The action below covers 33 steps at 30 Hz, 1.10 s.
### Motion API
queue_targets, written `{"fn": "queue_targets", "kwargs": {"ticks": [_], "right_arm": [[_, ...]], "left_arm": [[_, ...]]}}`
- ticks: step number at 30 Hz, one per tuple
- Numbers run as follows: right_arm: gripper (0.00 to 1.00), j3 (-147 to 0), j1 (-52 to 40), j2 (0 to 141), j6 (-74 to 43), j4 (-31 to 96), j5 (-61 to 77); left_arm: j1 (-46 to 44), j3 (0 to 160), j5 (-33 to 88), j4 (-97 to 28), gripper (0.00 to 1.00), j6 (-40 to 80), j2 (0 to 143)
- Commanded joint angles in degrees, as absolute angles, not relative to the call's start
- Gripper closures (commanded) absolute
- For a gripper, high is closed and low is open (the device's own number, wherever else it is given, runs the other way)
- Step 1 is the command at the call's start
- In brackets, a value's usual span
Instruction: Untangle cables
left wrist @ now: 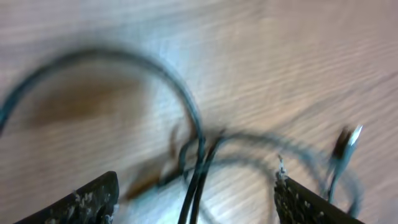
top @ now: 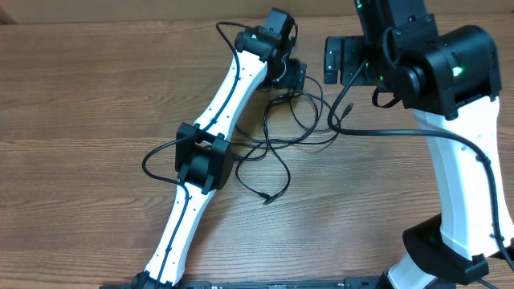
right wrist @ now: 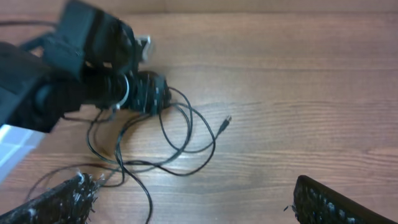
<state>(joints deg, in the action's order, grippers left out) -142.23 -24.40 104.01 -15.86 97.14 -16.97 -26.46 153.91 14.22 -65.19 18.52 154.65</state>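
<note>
At the middle of the brown wooden desk (top: 96,96), thin black cables (top: 273,144) lie in loose tangled loops; the left hand (left wrist: 194,183) hangs spread wide over their strands, and the right hand (right wrist: 193,182) gapes wide, holding nothing.

Bright, even light; heavy motion blur across the cables (left wrist: 199,140) in left wrist view.

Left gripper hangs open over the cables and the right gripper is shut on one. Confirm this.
Wrong: the right gripper is open and empty, as the right wrist view shows. The left gripper does hang open over the cables.
</note>
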Motion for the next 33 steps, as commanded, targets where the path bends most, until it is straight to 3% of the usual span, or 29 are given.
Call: {"fn": "queue_targets", "kwargs": {"ticks": [1, 7, 14, 16, 18, 23, 33], "right_arm": [[0.0, -140.1, -24.2, 103.1, -16.1, 97.0, -17.9], [0.0, -139.9, -24.2, 103.1, -19.0, 96.7, -19.1], [0.0, -139.9, -24.2, 103.0, -19.9, 97.0, -23.1], [0.0, -139.9, -24.2, 103.0, -19.9, 97.0, -23.1], [0.0, -139.9, -24.2, 103.0, -19.9, 97.0, -23.1], [0.0, -139.9, -24.2, 103.0, -19.9, 97.0, -23.1], [0.0, -139.9, -24.2, 103.0, -19.7, 97.0, -23.1]], "left_arm": [[-27.4, 155.4, 15.1, -61.3, 0.2, 21.7, 155.4], [-29.7, 155.3, 15.1, -54.1, 0.2, 17.8, 155.4], [-31.3, 155.3, 13.2, -57.3, 0.12, -10.5, 155.4], [-31.3, 155.3, 11.4, -58.0, 0.13, -13.7, 155.4], [-30.9, 155.3, 11.2, -58.3, 0.21, -22.1, 155.4], [-30.6, 155.3, 11.0, -57.6, 0.17, -33.1, 155.5], [-30.5, 155.5, 11.4, -56.4, 0.14, -33.7, 158.3]]}}
